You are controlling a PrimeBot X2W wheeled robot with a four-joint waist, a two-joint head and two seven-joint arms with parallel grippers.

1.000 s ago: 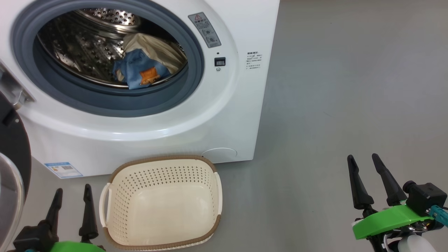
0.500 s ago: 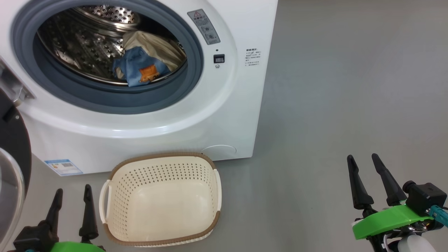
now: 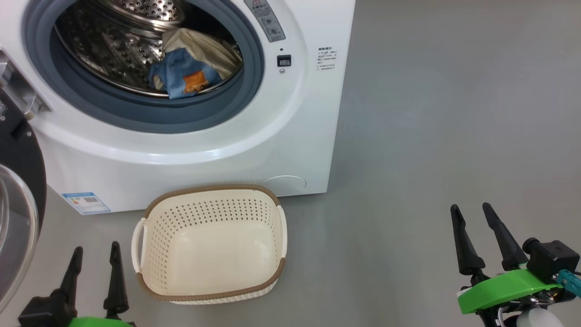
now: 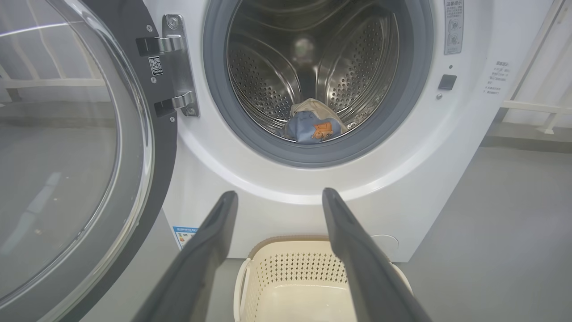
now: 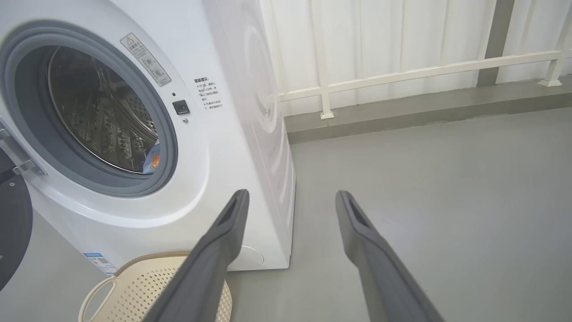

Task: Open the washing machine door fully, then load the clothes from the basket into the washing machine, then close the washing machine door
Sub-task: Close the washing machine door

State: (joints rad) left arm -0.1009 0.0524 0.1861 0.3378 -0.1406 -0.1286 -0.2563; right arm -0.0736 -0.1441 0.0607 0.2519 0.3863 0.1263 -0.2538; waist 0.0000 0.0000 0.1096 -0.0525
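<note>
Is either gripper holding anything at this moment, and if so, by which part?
Nothing is held. The left gripper and right gripper are open and empty; the clothes lie in the washing machine.

Grey floor [image 3: 431, 136] carries washing machine [image 3: 290, 127], basket [image 3: 211, 247] just beside.

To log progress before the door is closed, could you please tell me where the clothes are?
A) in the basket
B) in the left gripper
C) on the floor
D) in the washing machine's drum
D: the clothes lie in the drum of the washing machine, and the basket before it is empty.
</note>
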